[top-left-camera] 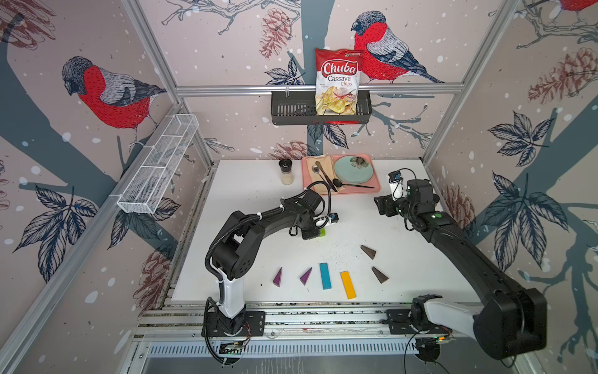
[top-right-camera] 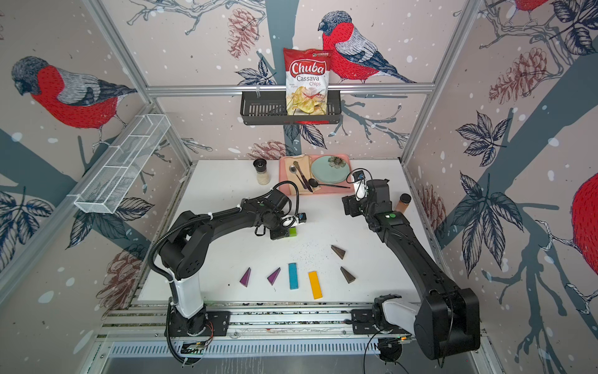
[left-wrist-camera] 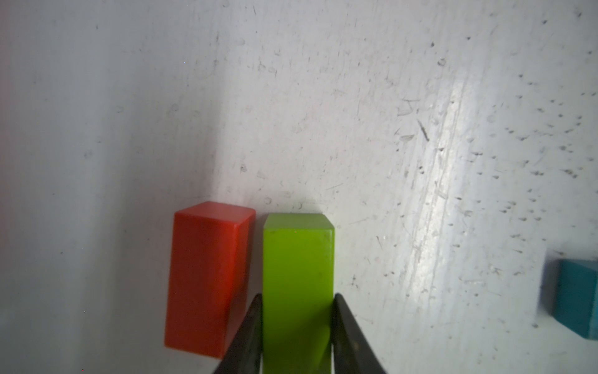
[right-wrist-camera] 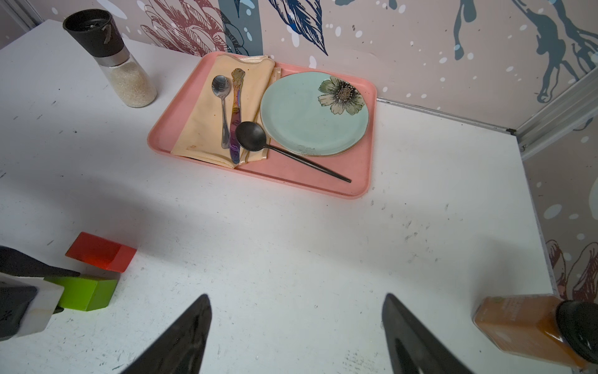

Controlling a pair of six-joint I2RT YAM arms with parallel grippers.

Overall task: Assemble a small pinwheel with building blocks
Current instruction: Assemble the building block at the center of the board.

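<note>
L pincer [left-wrist-camera: 297, 296] clamped on green brick [left-wrist-camera: 297, 255], mid-frame in both top views, red brick [left-wrist-camera: 207, 275] just beside. R pincer [right-wrist-camera: 296, 296] apart, empty, over worktop [right-wrist-camera: 291, 226].

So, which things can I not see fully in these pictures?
- Both top views: red brick hidden under the left gripper; green brick shows only a corner.
- Left wrist view: blue bar cut off by the edge.
- Right wrist view: orange bottle blurred, cut off by the edge.

Tray [right-wrist-camera: 284, 176], grinder [right-wrist-camera: 119, 68], chips bag [top-left-camera: 338, 82]
</note>
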